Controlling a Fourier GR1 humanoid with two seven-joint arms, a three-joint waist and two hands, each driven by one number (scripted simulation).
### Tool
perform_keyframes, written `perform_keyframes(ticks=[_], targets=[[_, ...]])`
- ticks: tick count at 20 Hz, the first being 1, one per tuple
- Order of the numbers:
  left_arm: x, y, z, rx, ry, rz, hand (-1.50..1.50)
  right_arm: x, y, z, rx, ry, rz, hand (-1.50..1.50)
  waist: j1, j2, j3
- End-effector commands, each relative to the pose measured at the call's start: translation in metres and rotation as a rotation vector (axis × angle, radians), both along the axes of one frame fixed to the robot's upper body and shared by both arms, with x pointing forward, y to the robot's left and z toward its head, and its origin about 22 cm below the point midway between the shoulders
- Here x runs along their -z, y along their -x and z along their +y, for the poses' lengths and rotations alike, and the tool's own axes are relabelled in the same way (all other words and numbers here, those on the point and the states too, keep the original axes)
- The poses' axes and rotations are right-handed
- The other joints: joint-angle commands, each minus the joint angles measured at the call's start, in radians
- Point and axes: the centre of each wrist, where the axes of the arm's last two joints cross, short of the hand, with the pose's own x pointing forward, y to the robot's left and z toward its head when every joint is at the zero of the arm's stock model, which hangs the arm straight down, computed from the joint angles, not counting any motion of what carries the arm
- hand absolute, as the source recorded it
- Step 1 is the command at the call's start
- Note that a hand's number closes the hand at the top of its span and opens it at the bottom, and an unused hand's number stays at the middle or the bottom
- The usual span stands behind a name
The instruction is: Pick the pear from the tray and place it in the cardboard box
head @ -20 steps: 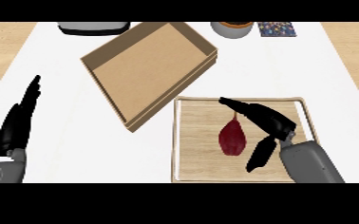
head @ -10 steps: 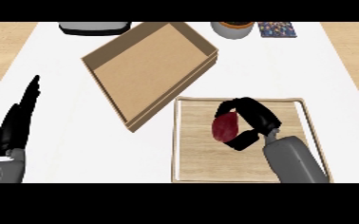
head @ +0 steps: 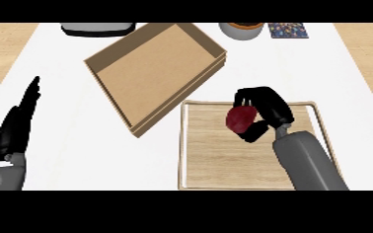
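A dark red pear [head: 240,119] sits in the curled fingers and thumb of my right hand [head: 267,107], over the upper part of the light wooden tray [head: 211,158]. Whether the pear touches the tray's floor I cannot tell. The shallow cardboard box [head: 149,69] lies tilted on the white counter, up and to the left of the tray, its long right side close to the tray's top left corner. My left hand [head: 18,126] rests open at the left edge, fingers pointing up.
Along the back edge stand a grey appliance [head: 97,28], a bowl with an orange rim [head: 242,30] and a small patterned packet [head: 287,29]. Wooden counter strips show at the far left and right.
My right hand went from open over the lying pear to curled round it. The hand and pear have shifted up the tray towards the box. The left hand stayed put.
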Motion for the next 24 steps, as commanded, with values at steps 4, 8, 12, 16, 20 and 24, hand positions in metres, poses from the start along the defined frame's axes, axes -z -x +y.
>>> perform_keyframes(ticks=[4, 8, 12, 16, 20, 24], targets=[[-0.002, 0.001, 0.01, 0.001, -0.012, -0.001, 0.0, -0.037, -0.019, 0.014, 0.278, 0.305, -0.173, 1.5, -0.005, -0.003, -0.001], [-0.004, 0.01, 0.008, 0.007, -0.006, 0.005, 0.0, -0.073, -0.017, 0.011, 0.313, 0.271, -0.274, 1.5, -0.004, -0.003, 0.0], [0.009, 0.012, 0.001, -0.002, 0.006, 0.021, 0.0, -0.1, -0.007, 0.013, 0.236, 0.214, -0.489, 1.5, -0.009, -0.004, 0.0], [-0.009, -0.004, -0.002, -0.001, -0.005, 0.001, 0.0, -0.132, -0.021, 0.043, 0.167, 0.145, -0.528, 1.5, 0.0, 0.0, 0.0], [-0.01, -0.003, -0.01, 0.019, -0.006, 0.001, 0.0, -0.148, -0.032, 0.087, 0.103, 0.042, -0.481, 1.5, 0.01, 0.002, 0.001], [-0.008, 0.002, -0.019, 0.048, 0.012, 0.012, 0.0, -0.169, -0.043, 0.122, 0.098, -0.051, -0.424, 1.5, 0.023, 0.002, 0.001]])
